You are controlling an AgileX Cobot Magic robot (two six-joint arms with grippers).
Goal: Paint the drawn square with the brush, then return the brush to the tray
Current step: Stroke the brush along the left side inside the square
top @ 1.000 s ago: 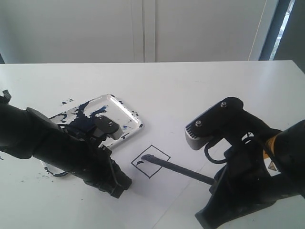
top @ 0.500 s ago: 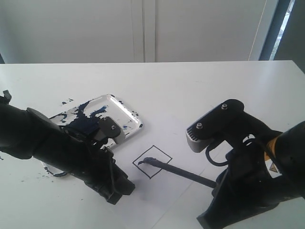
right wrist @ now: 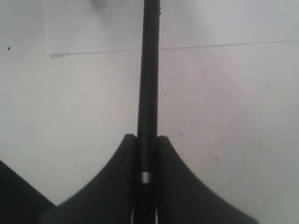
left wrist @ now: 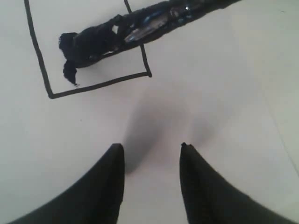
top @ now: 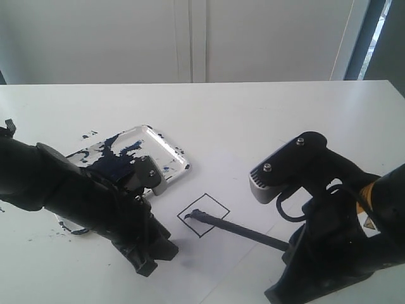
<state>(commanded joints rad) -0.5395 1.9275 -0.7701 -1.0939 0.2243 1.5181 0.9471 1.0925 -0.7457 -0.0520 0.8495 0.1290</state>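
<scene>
White tabletop (top: 266, 114): dark blue paint flecks (top: 88, 135) toward left edge. White paper sheet (right wrist: 224, 21) lies flat toward near edge. Pale wall panels (top: 95, 38) stand behind far edge; dark vertical frame (top: 370, 38) beyond far right corner

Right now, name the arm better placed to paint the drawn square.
Right. The right gripper is shut on the brush, whose tip already lies inside the drawn square. The left gripper is open and empty, beside the square.

Seemingly a lab — white table (top: 253, 107), plain white wall panels (top: 95, 38).
</scene>
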